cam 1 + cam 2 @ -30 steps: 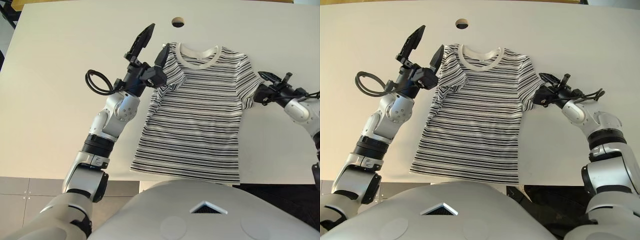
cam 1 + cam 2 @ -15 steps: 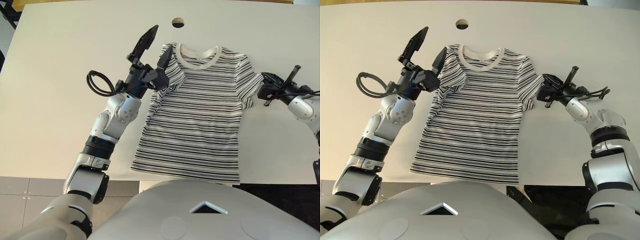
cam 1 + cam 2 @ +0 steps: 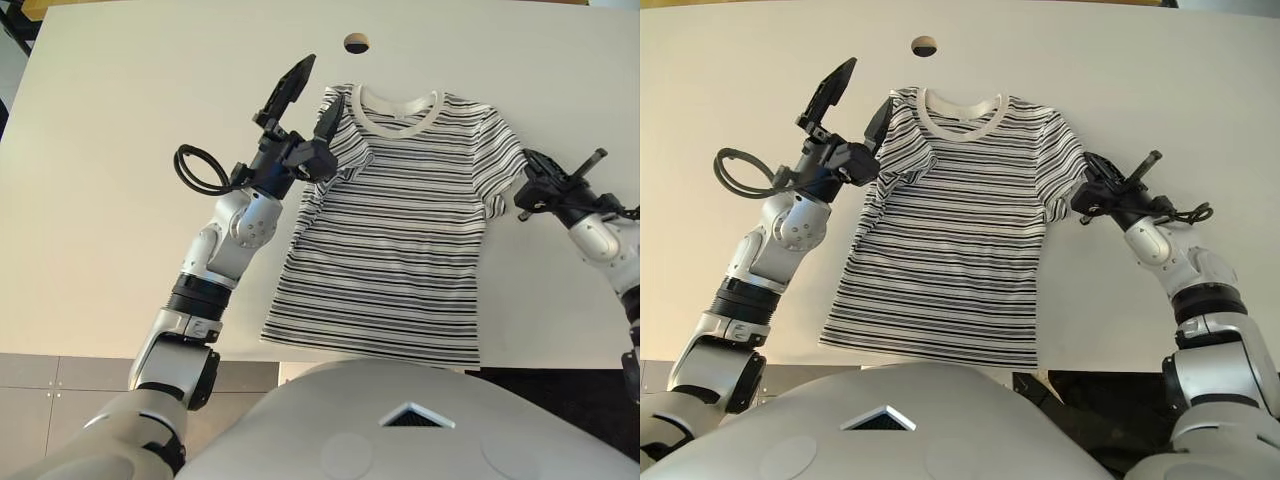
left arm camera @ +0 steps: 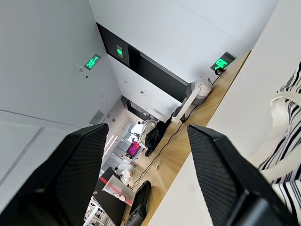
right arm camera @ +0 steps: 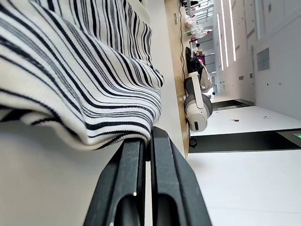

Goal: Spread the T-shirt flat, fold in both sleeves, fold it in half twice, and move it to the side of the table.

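Note:
A black-and-white striped T-shirt (image 3: 400, 220) lies face up on the white table (image 3: 120, 150), collar at the far side and hem at the near edge. Its left sleeve (image 3: 335, 165) is bunched inward. My left gripper (image 3: 312, 95) hangs open in the air just above that shoulder with nothing in it; the left wrist view has its fingers (image 4: 221, 179) spread wide beside the collar. My right gripper (image 3: 527, 185) sits at the outer hem of the right sleeve (image 3: 500, 160). In the right wrist view its fingers (image 5: 129, 188) are pressed together at the sleeve hem (image 5: 89, 127).
A round cable hole (image 3: 355, 43) is in the table just beyond the collar. Bare tabletop stretches wide to the left of the shirt, with a narrower strip on the right. The shirt's hem (image 3: 370, 340) reaches the near table edge.
My right gripper has turned at the wrist but barely shifted at the right sleeve. The left gripper has barely moved and stays open. The shirt's body has not moved.

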### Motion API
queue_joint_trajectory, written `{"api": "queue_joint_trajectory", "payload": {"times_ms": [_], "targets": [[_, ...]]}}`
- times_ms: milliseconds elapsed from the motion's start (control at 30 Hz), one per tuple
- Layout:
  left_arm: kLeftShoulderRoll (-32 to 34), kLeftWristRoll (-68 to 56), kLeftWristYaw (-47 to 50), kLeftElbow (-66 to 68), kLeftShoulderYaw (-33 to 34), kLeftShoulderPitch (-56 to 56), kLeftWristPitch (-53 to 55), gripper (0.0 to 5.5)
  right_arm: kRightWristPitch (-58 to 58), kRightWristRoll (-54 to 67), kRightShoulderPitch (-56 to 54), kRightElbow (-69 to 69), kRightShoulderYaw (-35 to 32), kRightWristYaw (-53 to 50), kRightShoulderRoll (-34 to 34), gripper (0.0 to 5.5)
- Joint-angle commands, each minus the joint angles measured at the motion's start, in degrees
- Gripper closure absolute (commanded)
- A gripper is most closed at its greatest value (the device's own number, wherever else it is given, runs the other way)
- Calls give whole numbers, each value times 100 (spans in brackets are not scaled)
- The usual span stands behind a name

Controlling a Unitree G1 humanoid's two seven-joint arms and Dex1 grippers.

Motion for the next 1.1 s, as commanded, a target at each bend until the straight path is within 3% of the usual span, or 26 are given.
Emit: {"api": "queue_joint_trajectory", "payload": {"times_ms": [33,600,900,1100], "targets": [[26,-42,6,165,75,44,22,237,222,-45,40,-466,-143,66,74,539],[-282,-19,116,927,-66,-253,-182,237,982,-562,-74,-2039,54,647,683,539],[-415,-5,229,1415,-166,-522,-300,237,1169,-981,-277,-1929,378,784,1062,539],[-465,-22,290,1689,-197,-695,-387,237,1124,-1039,-171,-2226,410,734,1174,432]]}}
